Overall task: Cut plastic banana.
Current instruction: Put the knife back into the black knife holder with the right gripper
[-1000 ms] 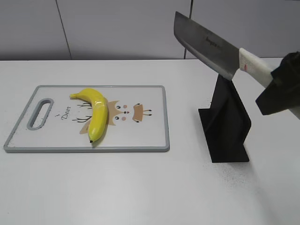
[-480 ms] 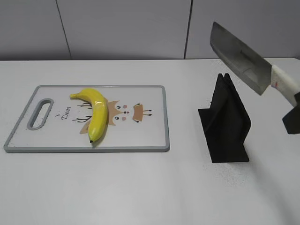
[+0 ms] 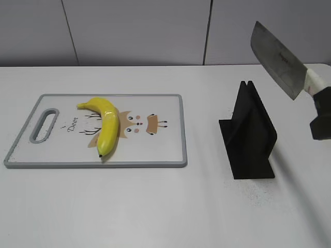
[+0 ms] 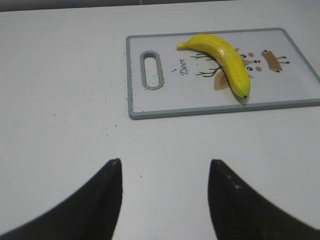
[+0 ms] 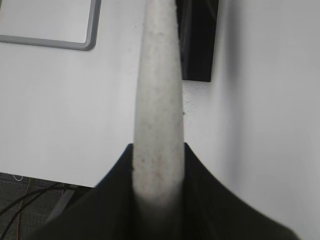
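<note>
The yellow plastic banana (image 3: 105,124) lies whole on a white cutting board (image 3: 165,147) with a grey rim at the left; both show in the left wrist view, banana (image 4: 222,55) and board (image 4: 200,106). My right gripper (image 3: 320,116) is shut on the white handle (image 5: 157,105) of a cleaver (image 3: 278,59), held in the air above and right of a black knife stand (image 3: 251,135). My left gripper (image 4: 164,170) is open and empty over bare table, short of the board.
The black knife stand also shows in the right wrist view (image 5: 197,40), at the top beside the handle. The board's corner (image 5: 87,42) shows at top left there. The table's near edge and cables (image 5: 25,200) show at lower left.
The cleaver has moved right, away from the board, from over the stand's left to above its right side, and stands steeper. The banana and board have not moved.
</note>
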Motion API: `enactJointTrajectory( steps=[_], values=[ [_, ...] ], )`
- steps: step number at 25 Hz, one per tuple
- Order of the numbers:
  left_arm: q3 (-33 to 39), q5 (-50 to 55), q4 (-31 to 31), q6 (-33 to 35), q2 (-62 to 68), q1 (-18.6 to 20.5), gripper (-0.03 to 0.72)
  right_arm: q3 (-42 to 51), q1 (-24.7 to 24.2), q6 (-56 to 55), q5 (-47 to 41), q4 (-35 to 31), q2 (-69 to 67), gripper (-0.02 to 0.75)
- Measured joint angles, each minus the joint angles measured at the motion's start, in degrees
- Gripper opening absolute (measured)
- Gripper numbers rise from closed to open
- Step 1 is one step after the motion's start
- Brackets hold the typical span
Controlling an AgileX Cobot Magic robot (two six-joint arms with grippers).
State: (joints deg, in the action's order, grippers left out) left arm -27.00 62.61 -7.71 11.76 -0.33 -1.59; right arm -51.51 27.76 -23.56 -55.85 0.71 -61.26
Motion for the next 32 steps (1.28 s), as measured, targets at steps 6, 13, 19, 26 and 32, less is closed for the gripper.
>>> enactJointTrajectory(
  steps=[6, 13, 19, 26, 32],
  values=[
    [0.1, -0.4, 0.1, -0.2, 0.0, 0.0, 0.538, 0.0, 0.0, -0.7, 2.1, 1.2, -4.9, 0.162],
    [0.2, -0.4, 0.2, -0.2, 0.0, 0.0, 0.582, 0.0, 0.0, -3.6, 5.0, 4.4, -10.5, 0.162],
    [0.2, -0.5, 0.2, -0.2, 0.0, 0.0, 0.584, 2.2, 0.0, -5.0, 8.1, 5.3, -13.2, 0.162],
    [0.2, -0.5, 0.2, -0.2, 0.0, 0.0, 0.584, 8.8, 0.0, -6.7, 14.7, 5.3, -13.3, 0.162],
    [0.2, -0.5, 0.2, -0.3, 0.0, 0.0, 0.584, 10.1, 0.0, -6.8, 16.9, 5.3, -13.3, 0.162]
  ],
)
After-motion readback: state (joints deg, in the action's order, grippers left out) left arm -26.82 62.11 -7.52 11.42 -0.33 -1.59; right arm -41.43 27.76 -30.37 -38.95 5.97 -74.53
